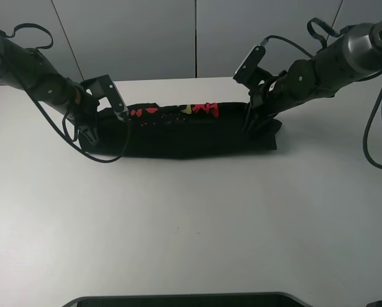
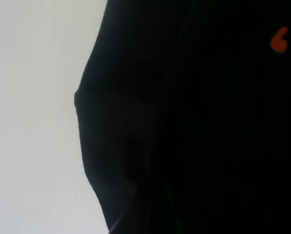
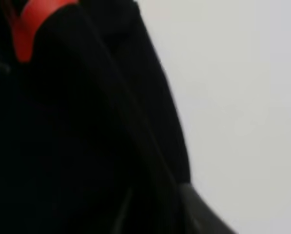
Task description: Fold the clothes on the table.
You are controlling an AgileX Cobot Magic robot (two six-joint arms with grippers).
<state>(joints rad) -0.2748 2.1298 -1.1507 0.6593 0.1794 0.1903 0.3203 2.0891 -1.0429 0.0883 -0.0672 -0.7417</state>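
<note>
On the white table, your left gripper sits closed at the left end of the black shirt. The shirt lies folded into a long band reaching across to your right gripper. That gripper's jaws stand partly open.

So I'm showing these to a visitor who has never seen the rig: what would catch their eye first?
First the black T-shirt, folded into a long band across the far middle of the white table, with red and yellow print along its far edge. Then the two dark arms: the left arm reaches to the band's left end and the right arm to its right end.
</note>
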